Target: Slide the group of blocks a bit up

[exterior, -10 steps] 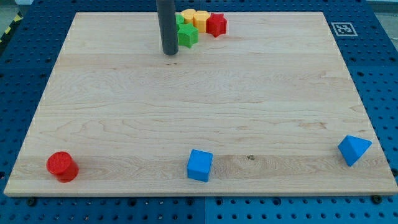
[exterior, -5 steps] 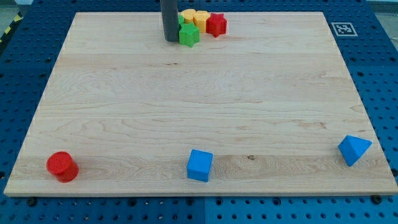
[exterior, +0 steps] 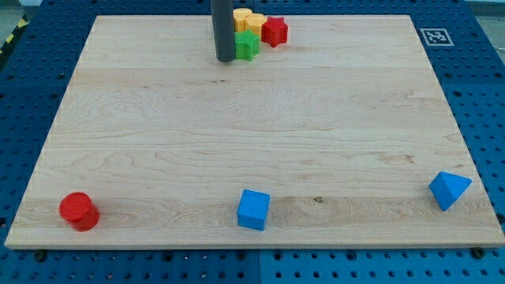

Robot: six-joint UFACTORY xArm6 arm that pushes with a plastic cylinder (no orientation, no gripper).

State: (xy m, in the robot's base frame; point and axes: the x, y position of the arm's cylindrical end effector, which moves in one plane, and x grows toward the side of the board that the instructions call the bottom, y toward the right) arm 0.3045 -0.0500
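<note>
A tight group of blocks sits at the view's top centre of the wooden board: a green star, a red star, and two yellow blocks behind them. My tip stands just left of the green star, touching or nearly touching it. The rod hides the group's left part, so any further block there cannot be made out.
A red cylinder stands at the bottom left. A blue cube sits at the bottom centre. A blue wedge-like block sits at the bottom right. A printed marker tag is at the board's top right corner.
My tip moved up, then right and slightly down, closing on the green star. The green star shifted a little to the right. The bottom blocks stayed put.
</note>
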